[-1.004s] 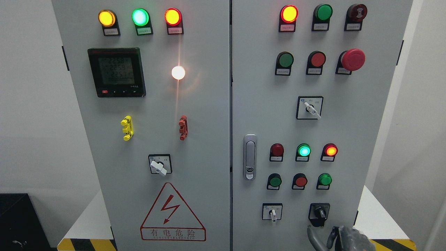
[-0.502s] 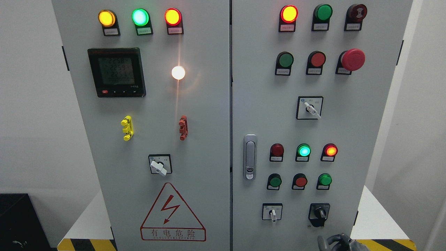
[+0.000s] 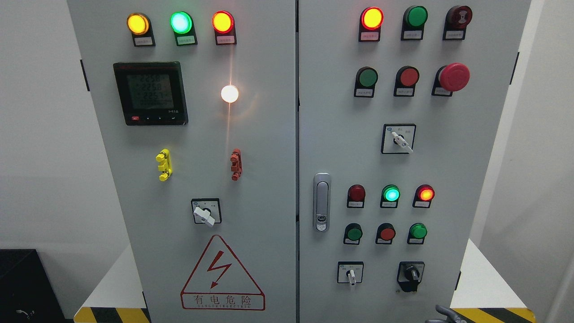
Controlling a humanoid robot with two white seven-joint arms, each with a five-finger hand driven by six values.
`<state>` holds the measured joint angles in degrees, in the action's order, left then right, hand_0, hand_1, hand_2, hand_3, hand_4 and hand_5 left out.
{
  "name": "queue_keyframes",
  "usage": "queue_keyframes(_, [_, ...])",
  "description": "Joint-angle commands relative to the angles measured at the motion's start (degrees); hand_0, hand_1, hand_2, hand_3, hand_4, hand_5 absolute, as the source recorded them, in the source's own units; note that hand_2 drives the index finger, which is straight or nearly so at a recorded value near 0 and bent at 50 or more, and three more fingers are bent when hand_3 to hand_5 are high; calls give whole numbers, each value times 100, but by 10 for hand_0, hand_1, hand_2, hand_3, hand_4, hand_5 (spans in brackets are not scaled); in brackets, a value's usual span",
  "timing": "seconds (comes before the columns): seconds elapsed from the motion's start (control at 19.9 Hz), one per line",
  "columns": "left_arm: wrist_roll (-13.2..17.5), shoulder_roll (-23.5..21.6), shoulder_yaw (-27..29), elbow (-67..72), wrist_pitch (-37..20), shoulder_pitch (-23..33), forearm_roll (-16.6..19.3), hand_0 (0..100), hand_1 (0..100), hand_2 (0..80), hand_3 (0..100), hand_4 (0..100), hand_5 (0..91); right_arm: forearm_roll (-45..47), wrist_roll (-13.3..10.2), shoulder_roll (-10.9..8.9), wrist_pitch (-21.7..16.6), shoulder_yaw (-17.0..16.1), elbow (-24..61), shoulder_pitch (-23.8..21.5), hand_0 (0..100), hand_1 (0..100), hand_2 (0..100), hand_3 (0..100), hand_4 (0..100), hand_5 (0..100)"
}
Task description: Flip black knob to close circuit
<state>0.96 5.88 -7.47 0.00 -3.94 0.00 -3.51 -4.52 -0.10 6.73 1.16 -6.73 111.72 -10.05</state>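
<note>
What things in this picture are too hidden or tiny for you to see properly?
- Right hand, head view: the bottom edge cuts it off, so its grasp is unclear.
- Left hand: not in view.
- Labels under the lamps, such as the label: print too small.
- Meter screen: digits blurry.
- Black knob: position marks too small.

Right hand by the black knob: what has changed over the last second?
The right hand dropped down and away from the black knob, leaving only fingertips at the bottom edge. It took hold of nothing. The knob, lamps and other switches look unchanged.
</note>
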Motion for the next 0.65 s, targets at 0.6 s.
queue_keyframes(0.6, [1, 1, 0, -132, -2, 123, 0, 120, 556, 0, 0, 0, 0, 1402, 889, 13, -424, -38, 227, -498, 0, 0, 0, 6, 0, 0])
